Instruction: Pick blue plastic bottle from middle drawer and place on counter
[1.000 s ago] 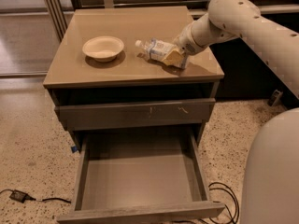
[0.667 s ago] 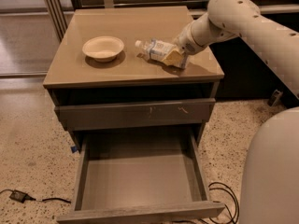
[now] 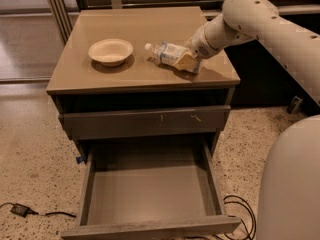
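Observation:
The blue plastic bottle (image 3: 167,52) lies on its side on the counter (image 3: 125,71), white cap pointing left toward the bowl. My gripper (image 3: 188,62) reaches in from the right and is opening at the bottle's bottom end, low over the right part of the counter. A tan finger (image 3: 185,61) covers the bottle's base. The middle drawer (image 3: 150,194) is pulled out below, and its grey floor is bare.
A white paper bowl (image 3: 110,51) sits on the counter left of the bottle. A shut drawer front with pale scratches (image 3: 145,121) is above the open drawer. Cables (image 3: 240,209) and a plug (image 3: 20,210) lie on the speckled floor. My white arm (image 3: 280,29) crosses the right side.

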`<action>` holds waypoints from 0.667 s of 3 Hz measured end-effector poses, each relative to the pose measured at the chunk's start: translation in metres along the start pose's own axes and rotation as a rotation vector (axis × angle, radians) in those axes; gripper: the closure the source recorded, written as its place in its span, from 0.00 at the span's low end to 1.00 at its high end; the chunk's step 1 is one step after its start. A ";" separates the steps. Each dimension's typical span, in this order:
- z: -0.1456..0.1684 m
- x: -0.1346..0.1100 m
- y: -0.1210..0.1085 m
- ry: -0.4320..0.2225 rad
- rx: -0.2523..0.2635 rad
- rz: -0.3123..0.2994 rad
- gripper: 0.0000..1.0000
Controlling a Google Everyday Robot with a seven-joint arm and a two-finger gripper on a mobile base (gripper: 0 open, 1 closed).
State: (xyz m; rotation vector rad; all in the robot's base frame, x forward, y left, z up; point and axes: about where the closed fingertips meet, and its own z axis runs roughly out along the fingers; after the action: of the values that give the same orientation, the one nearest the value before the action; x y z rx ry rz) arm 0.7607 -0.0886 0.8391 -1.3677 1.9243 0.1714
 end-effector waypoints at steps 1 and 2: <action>0.000 0.000 0.000 0.000 0.000 0.000 0.36; 0.000 0.000 0.000 0.000 0.000 0.000 0.13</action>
State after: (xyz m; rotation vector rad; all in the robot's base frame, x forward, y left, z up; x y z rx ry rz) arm 0.7607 -0.0886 0.8391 -1.3677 1.9243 0.1715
